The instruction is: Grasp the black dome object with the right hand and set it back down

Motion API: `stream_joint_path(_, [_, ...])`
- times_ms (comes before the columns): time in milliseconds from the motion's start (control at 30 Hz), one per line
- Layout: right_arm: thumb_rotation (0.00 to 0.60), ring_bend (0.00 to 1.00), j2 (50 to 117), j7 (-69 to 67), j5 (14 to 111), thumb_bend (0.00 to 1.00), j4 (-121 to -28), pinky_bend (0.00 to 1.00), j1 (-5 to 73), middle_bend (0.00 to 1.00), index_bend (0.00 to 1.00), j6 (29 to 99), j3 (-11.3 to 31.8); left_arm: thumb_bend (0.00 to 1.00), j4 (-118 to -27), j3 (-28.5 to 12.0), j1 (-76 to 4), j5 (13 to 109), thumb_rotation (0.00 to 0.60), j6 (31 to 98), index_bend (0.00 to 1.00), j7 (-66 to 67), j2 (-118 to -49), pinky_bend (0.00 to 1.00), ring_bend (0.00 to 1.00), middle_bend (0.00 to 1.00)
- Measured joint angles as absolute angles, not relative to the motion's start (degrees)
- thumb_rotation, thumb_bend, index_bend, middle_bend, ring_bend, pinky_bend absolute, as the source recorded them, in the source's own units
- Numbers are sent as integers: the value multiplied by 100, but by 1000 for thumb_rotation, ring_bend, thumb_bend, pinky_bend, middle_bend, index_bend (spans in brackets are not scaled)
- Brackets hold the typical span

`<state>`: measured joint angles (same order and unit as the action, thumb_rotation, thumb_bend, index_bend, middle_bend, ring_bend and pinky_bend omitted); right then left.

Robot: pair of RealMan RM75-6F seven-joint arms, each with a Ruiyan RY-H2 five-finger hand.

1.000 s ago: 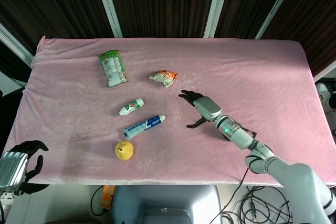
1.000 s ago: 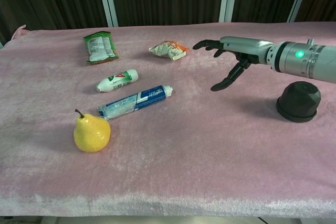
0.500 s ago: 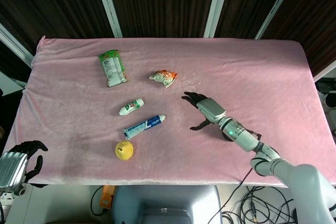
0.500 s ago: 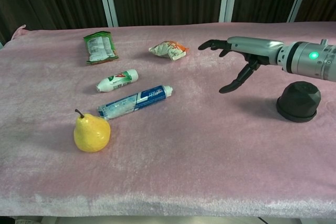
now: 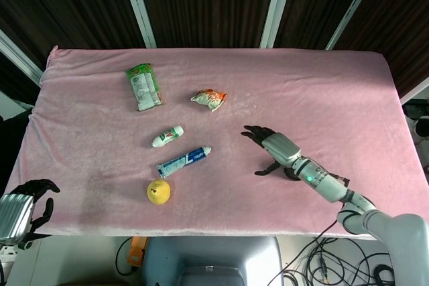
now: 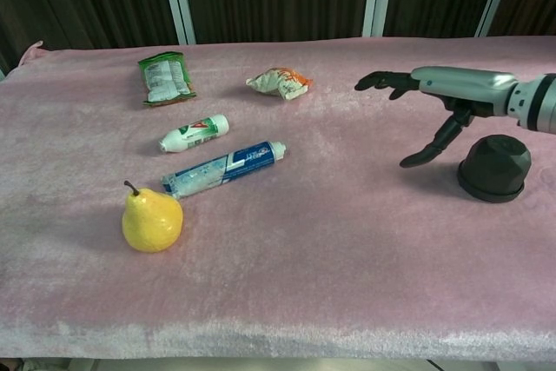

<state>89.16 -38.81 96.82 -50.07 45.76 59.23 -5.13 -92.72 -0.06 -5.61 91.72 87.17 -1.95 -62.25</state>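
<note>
Over table's right-centre | right hand point(image 6: 452, 93) fingers spread, empty | black dome object point(image 6: 494, 168) just beside

My right hand point(image 6: 434, 109): silver metal back, black fingers, grey-white forearm. My left hand point(image 5: 23, 209): same silver shell, black fingers.

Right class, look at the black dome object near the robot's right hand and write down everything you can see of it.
The black dome object is a matte, dark, faceted dome on a wider flat round base, plastic or rubber by its look. It stands upright on the pink velvety tablecloth near the robot's right side of the table. The right hand hovers just above and to its left, fingers spread, not touching it. In the head view the forearm hides most of it. Only the cloth touches it.
</note>
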Motion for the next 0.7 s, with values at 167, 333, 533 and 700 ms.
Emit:
stream_joint_path(167, [600, 32, 8518, -3751, 9699, 106, -5304, 254, 4195, 64, 100, 6191, -726, 572, -9291, -7, -564, 9147, 600, 8690, 459, -176, -6219, 473, 345, 397])
stream_joint_path(333, [600, 39, 8243, -3609, 9610, 106, -5501, 256, 3932, 74, 109, 6141, -883, 572, -9296, -14, -555, 9140, 600, 8705, 460, -186, -6220, 472, 345, 397])
stream_joint_path(533, [600, 60, 8245, -3579, 9466, 106, -5446, 260, 3822, 100, 134, 5944, -883, 571, -9298, -12, -552, 9144, 600, 8703, 459, -187, -6215, 472, 345, 397])
stream_joint_path(700, [600, 82, 8290, -3569, 9395, 106, -5375, 309, 3794, 126, 163, 5788, -857, 572, -9295, -25, -550, 9128, 600, 8708, 459, -201, -6214, 472, 345, 397])
